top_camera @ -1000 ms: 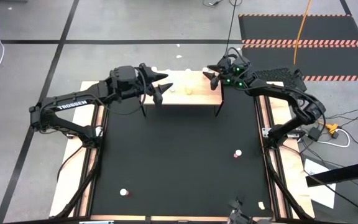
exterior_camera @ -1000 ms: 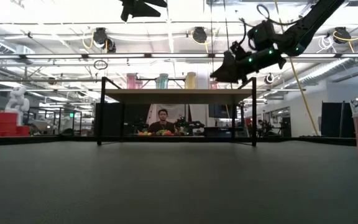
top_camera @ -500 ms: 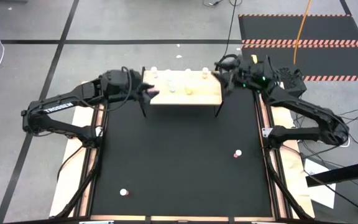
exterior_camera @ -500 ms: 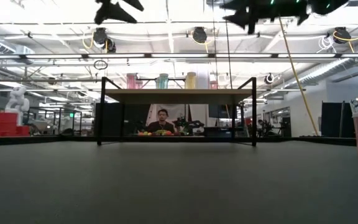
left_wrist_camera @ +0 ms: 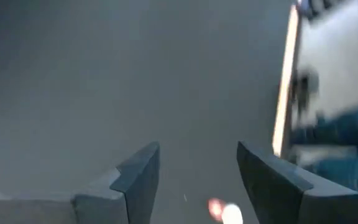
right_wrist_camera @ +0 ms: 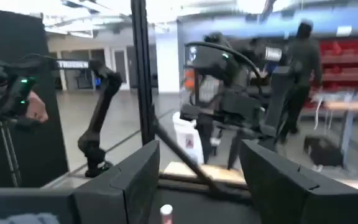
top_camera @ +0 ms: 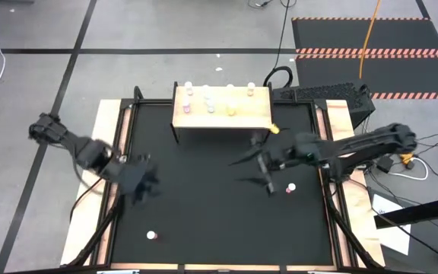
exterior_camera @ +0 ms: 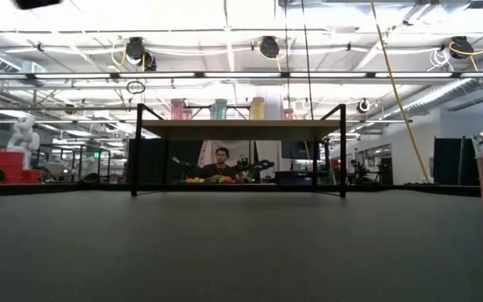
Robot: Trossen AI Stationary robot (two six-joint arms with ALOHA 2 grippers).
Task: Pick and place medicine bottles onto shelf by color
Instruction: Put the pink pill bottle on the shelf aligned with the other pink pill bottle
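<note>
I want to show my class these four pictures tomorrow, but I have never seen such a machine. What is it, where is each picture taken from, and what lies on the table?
It is a robot with two dark arms at a table. One camera looks down from above, one sits at table-top height, and one rides on each wrist. From above, the left gripper and right gripper hang over the black mat, both open and empty. At the far edge stands a small wooden shelf bearing several tiny medicine bottles. Two more bottles lie on the mat: one near the right gripper, one toward the near left corner.
</note>
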